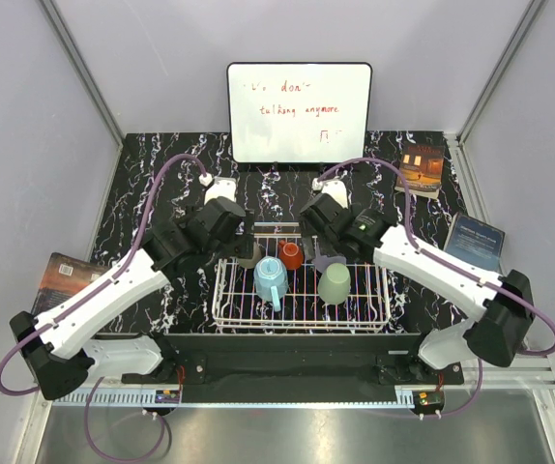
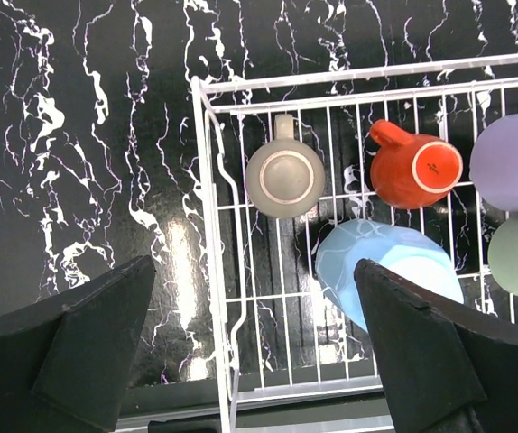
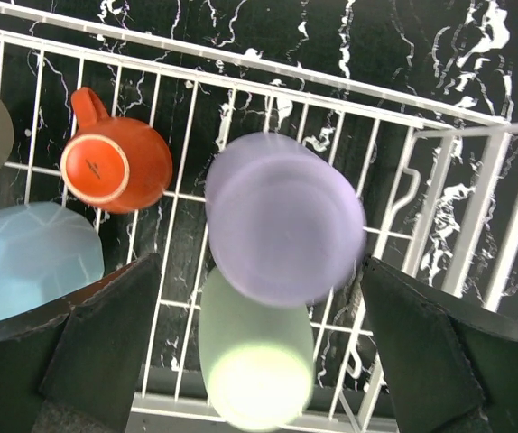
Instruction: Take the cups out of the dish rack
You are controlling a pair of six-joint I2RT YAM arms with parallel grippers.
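The white wire dish rack (image 1: 302,327) sits at the table's near middle. It holds all five cups upside down: the light blue mug (image 1: 271,280), the red-orange cup (image 1: 291,255), the sage-green tumbler (image 1: 335,283), the lavender tumbler (image 1: 328,259) and the grey-brown cup (image 1: 249,256). My left gripper (image 2: 254,352) is open above the rack's left wall (image 2: 207,225), near the grey-brown cup (image 2: 285,178) and the blue mug (image 2: 385,266). My right gripper (image 3: 259,347) is open above the lavender tumbler (image 3: 284,216) and the sage-green tumbler (image 3: 254,361). Both grippers are empty.
A whiteboard (image 1: 299,111) with red writing stands at the back. Books lie at the back right (image 1: 421,166), at the right (image 1: 476,240) and at the left edge (image 1: 65,275). Black marble tabletop (image 1: 161,184) surrounds the rack.
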